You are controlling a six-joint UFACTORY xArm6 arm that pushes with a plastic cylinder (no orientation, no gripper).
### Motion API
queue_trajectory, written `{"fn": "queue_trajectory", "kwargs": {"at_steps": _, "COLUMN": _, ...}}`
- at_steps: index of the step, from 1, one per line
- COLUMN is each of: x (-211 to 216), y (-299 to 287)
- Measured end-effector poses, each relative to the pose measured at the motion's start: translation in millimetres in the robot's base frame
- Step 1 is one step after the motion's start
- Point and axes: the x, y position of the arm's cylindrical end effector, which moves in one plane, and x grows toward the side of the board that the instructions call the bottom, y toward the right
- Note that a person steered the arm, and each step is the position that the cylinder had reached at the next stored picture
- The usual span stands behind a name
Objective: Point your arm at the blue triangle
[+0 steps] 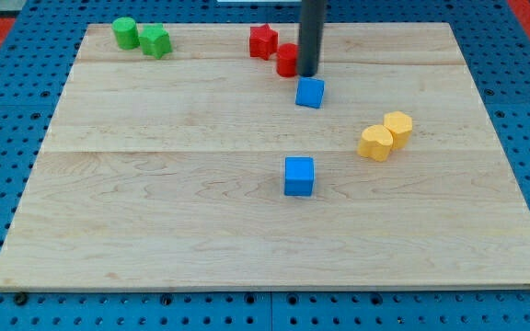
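The wooden board fills most of the view, a pale tabletop made of joined planks, lying on a blue perforated base that shows around its edges; the dark rod comes down from the view's top, a little right of centre, and my tip sits at its lower end, near the board's top edge.

There is no gripper on this arm, so there is nothing to open or close (only the rod and its tip).

The blue cube stands near the board's middle, well apart from the rod; the smaller blue block, seen at an angle so its exact shape is hard to judge, lies just below my tip in the view, very close to it, though whether they touch I cannot tell.

A red block sits immediately to the view's left of the rod, partly hidden behind it; a second red block, with a notched outline, lies just up and left of the first.

Two yellow blocks sit together at the view's right: one higher, the other lower and to its left, touching or nearly so.

At the top left, a green cylinder and a green block stand side by side.
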Motion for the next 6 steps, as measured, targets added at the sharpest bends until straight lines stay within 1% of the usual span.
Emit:
{"fn": "queue_trajectory", "kwargs": {"at_steps": 2, "x": -4.3, "y": -34.4}}
{"fn": "queue_trajectory", "kwargs": {"at_steps": 3, "x": 3.5, "y": -43.4}}
{"fn": "queue_trajectory", "kwargs": {"at_steps": 4, "x": 47.6, "y": -88.2}}
{"fn": "queue_trajectory", "kwargs": {"at_steps": 5, "x": 79.7, "y": -42.2}}
{"fn": "queue_trajectory", "kwargs": {"at_steps": 6, "x": 79.7, "y": 44.6}}
